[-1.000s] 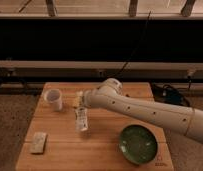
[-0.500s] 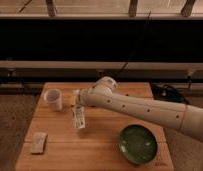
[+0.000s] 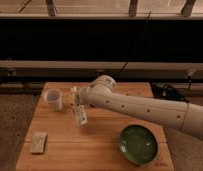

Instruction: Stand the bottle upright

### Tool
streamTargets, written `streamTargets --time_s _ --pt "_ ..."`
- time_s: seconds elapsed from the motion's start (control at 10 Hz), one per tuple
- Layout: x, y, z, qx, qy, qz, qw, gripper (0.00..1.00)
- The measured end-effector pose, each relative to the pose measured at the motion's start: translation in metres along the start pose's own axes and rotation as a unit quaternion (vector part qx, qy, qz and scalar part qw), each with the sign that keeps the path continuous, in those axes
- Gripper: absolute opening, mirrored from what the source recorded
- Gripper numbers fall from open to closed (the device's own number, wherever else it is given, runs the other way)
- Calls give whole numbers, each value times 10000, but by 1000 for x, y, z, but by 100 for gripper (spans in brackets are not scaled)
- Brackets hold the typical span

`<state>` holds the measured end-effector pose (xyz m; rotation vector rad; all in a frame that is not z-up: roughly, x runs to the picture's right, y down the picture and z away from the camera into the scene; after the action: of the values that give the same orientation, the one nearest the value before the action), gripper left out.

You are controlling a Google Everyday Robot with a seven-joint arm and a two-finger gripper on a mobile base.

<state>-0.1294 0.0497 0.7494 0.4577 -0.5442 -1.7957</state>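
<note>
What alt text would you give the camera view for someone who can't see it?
The robot's tool is holding a white printed bottle above a wooden table, right of a white mug. A green bowl sits front right, a pale block front left.

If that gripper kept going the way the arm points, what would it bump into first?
The gripper sits at the bottle already. Carried on leftward, it would probably meet the white mug first, though depth is hard to judge here.

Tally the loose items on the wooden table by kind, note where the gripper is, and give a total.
Bottle: 1, tilted, held in the gripper
White mug: 1
Green bowl: 1
Pale flat block: 1
Total: 3 items on the wooden table, plus the held bottle. The gripper is at the bottle, just right of the mug.
</note>
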Motion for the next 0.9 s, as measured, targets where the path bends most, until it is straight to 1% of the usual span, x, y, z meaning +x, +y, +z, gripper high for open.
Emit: streamTargets --time_s 0.1,0.2,0.3,0.5,0.6,0.7,0.8,0.9 --pt "6 -1 -4 120 124 -436 9989 0" --pt "10 -2 -6 314 209 -679 9970 0" --pt "15 -1 -8 544 298 -833 9946 0" --pt "21 5 -7 854 413 -986 9906 0" --pt "22 8 -7 1101 510 -1152 9859 0" --pt "22 10 -7 1362 605 -1420 9786 0" --pt "20 12 -7 1515 661 -1620 9728 0" --pt "16 12 -5 1746 724 -1913 9632 0"
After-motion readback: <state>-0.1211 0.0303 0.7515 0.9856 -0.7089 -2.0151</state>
